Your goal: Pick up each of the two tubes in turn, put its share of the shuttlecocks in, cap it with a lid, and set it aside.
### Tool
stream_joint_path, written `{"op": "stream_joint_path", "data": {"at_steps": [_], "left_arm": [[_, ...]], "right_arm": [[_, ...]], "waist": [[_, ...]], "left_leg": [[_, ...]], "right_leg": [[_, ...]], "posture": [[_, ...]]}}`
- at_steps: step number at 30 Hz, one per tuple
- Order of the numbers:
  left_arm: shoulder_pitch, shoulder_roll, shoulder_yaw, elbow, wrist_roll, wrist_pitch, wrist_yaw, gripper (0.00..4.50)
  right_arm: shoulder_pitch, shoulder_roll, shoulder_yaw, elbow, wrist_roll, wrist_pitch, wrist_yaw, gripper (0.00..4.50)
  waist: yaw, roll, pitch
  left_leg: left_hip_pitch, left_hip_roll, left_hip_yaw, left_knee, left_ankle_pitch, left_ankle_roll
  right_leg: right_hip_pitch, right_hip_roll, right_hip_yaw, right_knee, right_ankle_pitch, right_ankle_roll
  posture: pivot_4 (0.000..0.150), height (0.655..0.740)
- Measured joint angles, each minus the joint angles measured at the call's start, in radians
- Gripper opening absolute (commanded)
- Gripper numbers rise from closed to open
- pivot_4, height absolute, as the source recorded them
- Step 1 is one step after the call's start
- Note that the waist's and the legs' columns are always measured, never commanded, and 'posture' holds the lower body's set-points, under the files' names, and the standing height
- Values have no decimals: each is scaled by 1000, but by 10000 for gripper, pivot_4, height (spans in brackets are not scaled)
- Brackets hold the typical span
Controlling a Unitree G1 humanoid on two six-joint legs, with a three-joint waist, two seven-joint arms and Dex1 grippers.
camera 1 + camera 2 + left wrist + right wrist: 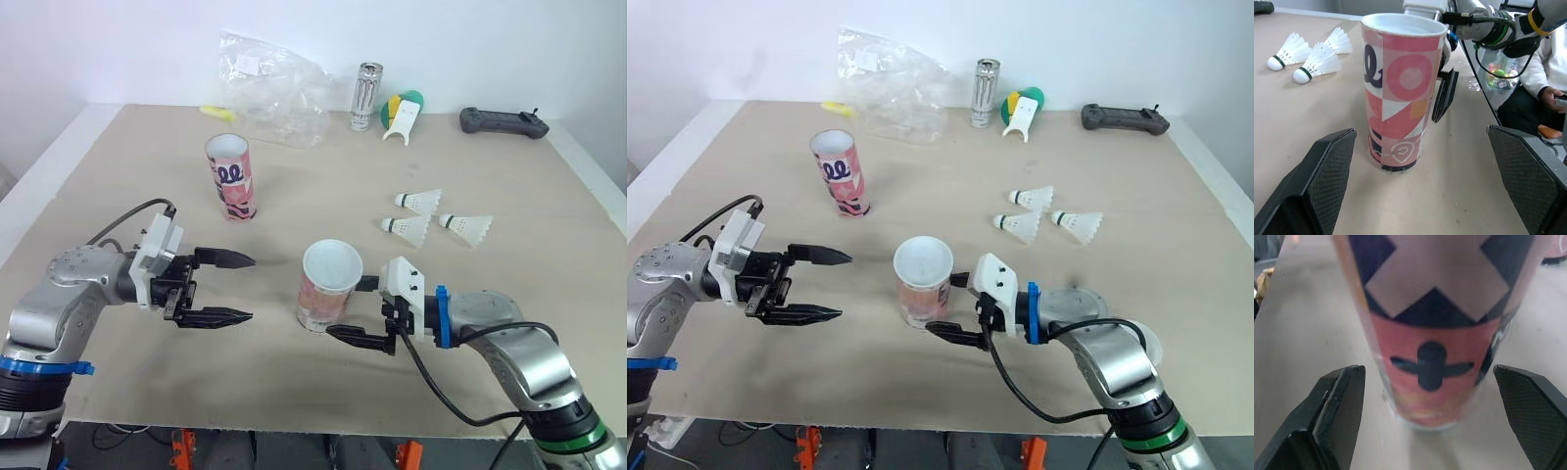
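On the beige table (118, 186), the nearer tube (328, 284) stands upright between the two grippers, open-topped and white inside, its pink wall printed with navy shapes, a pale cross and a pink disc. The right gripper (349, 307) is released, one finger on each side of the tube's base, with gaps visible. The left gripper (250, 288) is spread wide and empty, facing the tube from near. The second pink tube (231, 176) stands well beyond the left gripper. Three white shuttlecocks (419, 201) lie beyond the right gripper.
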Motion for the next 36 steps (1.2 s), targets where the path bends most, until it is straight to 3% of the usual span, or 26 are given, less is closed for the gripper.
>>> {"op": "stream_joint_path", "data": {"at_steps": [12,15,17,22,24,31,36], "left_arm": [[0,0,-1,-30,-7,18,14,44560],[0,0,-4,-30,-4,15,12,45000],[-3,-3,-11,-28,0,10,11,45000],[-43,-55,-63,16,45,-16,32,45000],[-103,-127,-90,63,65,-14,74,45000],[-291,-313,-182,141,100,-8,166,45000],[-394,-444,-200,264,144,-54,228,45000]], "right_arm": [[-40,74,56,48,-14,-21,-9,45000],[-46,89,68,61,-21,-27,-13,37436],[-49,90,69,65,-25,-29,-14,29798],[-48,89,65,65,-21,-18,-25,29798],[-40,65,46,50,-8,-2,-25,29798],[4,-22,-271,-37,150,71,-72,29798],[-10,-72,-622,87,217,74,-193,29798]], "waist": [[0,0,0],[0,0,0],[0,0,0],[0,0,0],[9,0,0],[25,0,0],[28,0,0]], "left_leg": [[0,0,0,1,0,0],[0,0,0,1,0,0],[0,0,0,1,0,0],[0,0,0,3,0,0],[0,-1,0,6,0,0],[-3,-2,-1,13,0,0],[-3,-3,-1,17,1,0]], "right_leg": [[0,0,0,2,0,0],[0,0,0,3,0,0],[0,0,0,4,0,0],[0,0,0,4,1,-1],[1,0,0,5,2,1],[2,0,1,4,5,5],[4,0,1,4,8,7]], "posture": [[1500,7400],[1500,7400],[1500,7400],[1500,7400],[1500,7400],[1500,7400],[1500,7400]]}}
